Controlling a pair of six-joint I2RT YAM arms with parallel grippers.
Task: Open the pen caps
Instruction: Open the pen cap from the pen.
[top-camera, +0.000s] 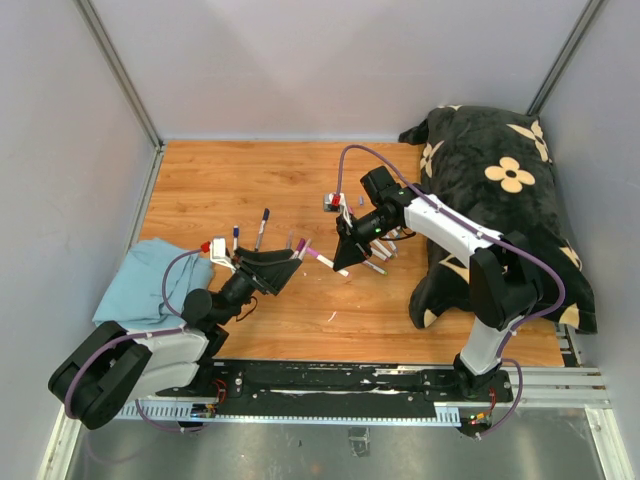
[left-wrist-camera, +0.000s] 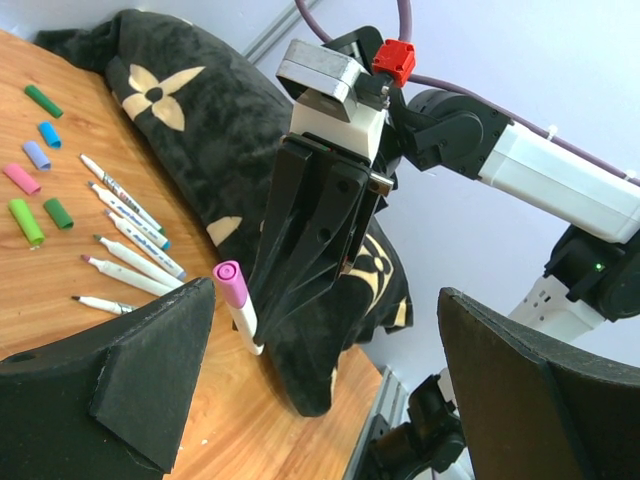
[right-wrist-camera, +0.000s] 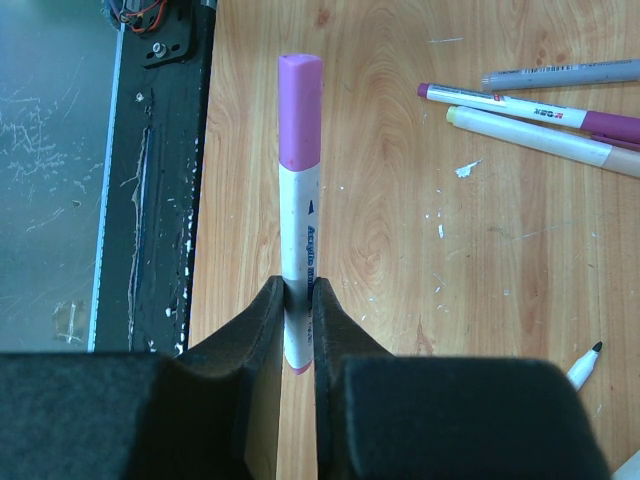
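Note:
My right gripper (right-wrist-camera: 298, 300) is shut on the white barrel of a marker (right-wrist-camera: 298, 240). The marker's pink cap (right-wrist-camera: 300, 110) is on and points away from the fingers. In the top view this gripper (top-camera: 341, 262) holds the marker (top-camera: 322, 260) out towards my left gripper (top-camera: 292, 268), which is open. From the left wrist the pink cap (left-wrist-camera: 230, 282) stands close to the tip of the left-hand finger (left-wrist-camera: 150, 370), ahead of the wide gap of my left gripper (left-wrist-camera: 330, 400) and touching nothing. Several loose caps, among them green (left-wrist-camera: 25, 220), pink (left-wrist-camera: 20, 178) and blue (left-wrist-camera: 49, 134), lie on the wood beside uncapped pens (left-wrist-camera: 130, 215).
A black flowered cushion (top-camera: 510, 200) fills the right side of the table. A light blue cloth (top-camera: 150, 280) lies at the left. Two capped pens (top-camera: 262, 225) lie behind my left gripper. More pens (right-wrist-camera: 540, 110) lie to the right of the held marker. A black rail (right-wrist-camera: 150, 200) runs along the near edge.

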